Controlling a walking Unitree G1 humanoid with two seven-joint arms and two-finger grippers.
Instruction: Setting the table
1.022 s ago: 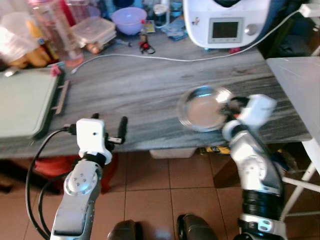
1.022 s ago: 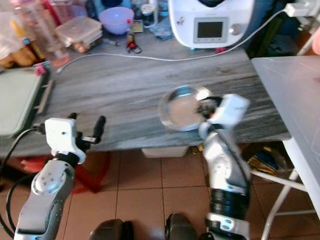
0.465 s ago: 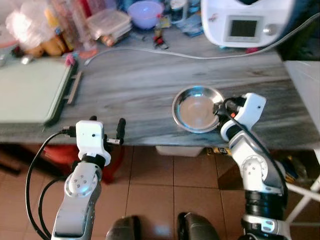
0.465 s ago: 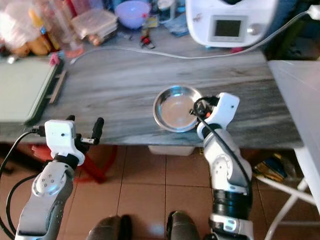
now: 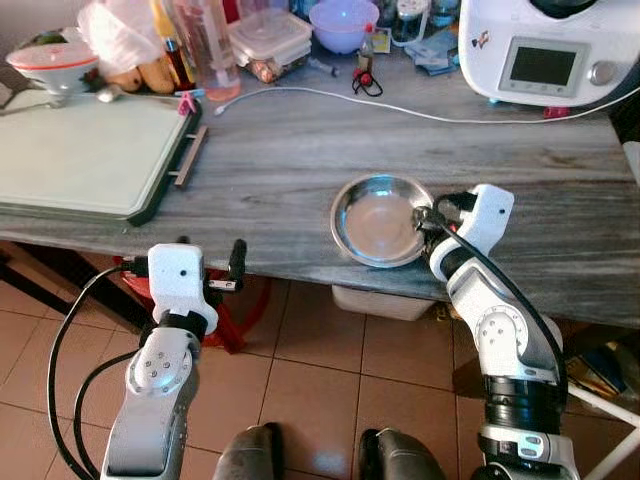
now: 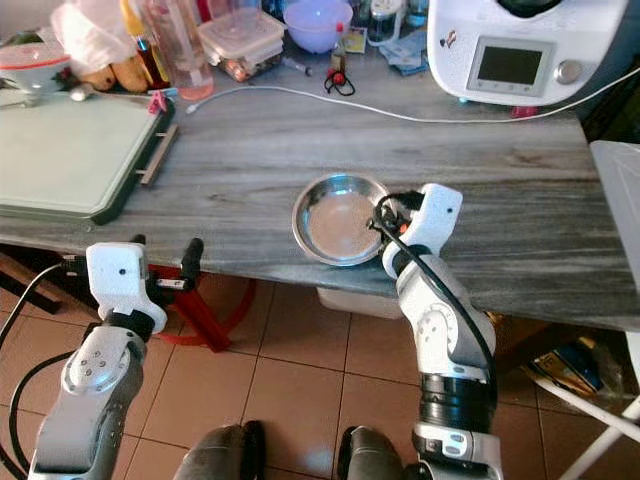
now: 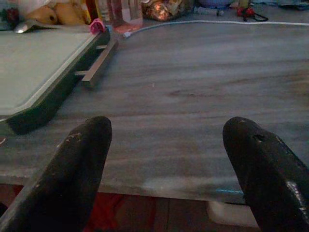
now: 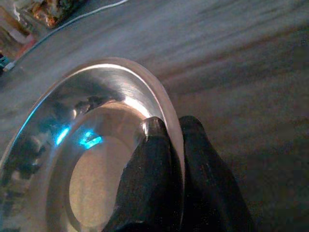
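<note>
A shallow steel bowl is held up above the grey wooden table near its front edge. My right gripper is shut on the steel bowl's right rim; in the right wrist view one finger lies inside the steel bowl and the other outside, with the right gripper pinching the rim. My left gripper hovers open at the table's front edge, well left of the bowl. The left wrist view shows its fingers spread wide over the bare tabletop.
A green tray lies at the table's left. Along the back stand a white kitchen machine, a purple bowl, food boxes, bottles and a white cable. Tiled floor lies below.
The camera view has shifted, so the scene sits differently in the picture. My right gripper stays shut on the bowl's rim. The left gripper stays open at the table edge.
</note>
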